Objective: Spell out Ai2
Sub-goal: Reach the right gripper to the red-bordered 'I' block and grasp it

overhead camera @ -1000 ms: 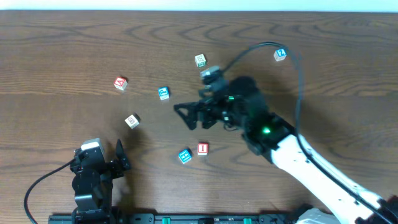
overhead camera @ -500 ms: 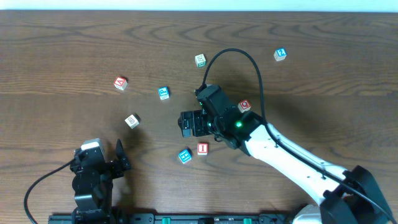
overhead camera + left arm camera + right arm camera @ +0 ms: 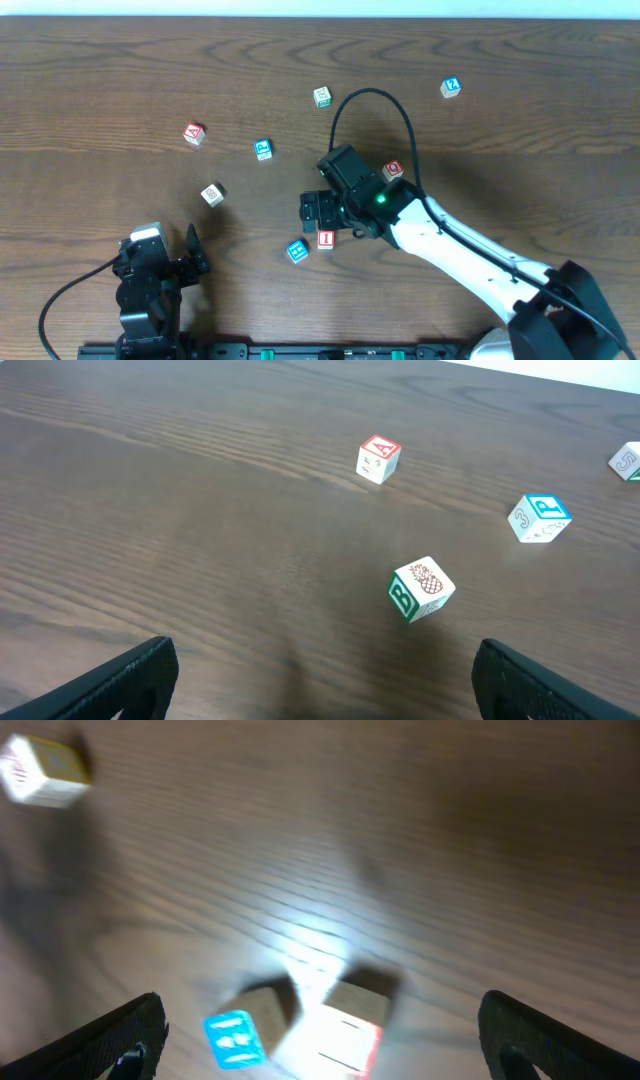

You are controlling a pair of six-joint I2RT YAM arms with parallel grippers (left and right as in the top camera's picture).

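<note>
Dark wood table (image 3: pixel 90 70) with letter cubes scattered all over.
Red A (image 3: pixel 194 133) on the left, blue 2 (image 3: pixel 450 88) far right, red I (image 3: pixel 325 239) near-middle, just beside a blue cube (image 3: pixel 297 250).

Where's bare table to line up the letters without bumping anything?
Widest bare table lies left of the red A cube and the pineapple cube. Another patch sits right of the red Q cube, below the blue 2 cube. Crowded: around the red I cube and its blue neighbour, beside the right hand.
</note>
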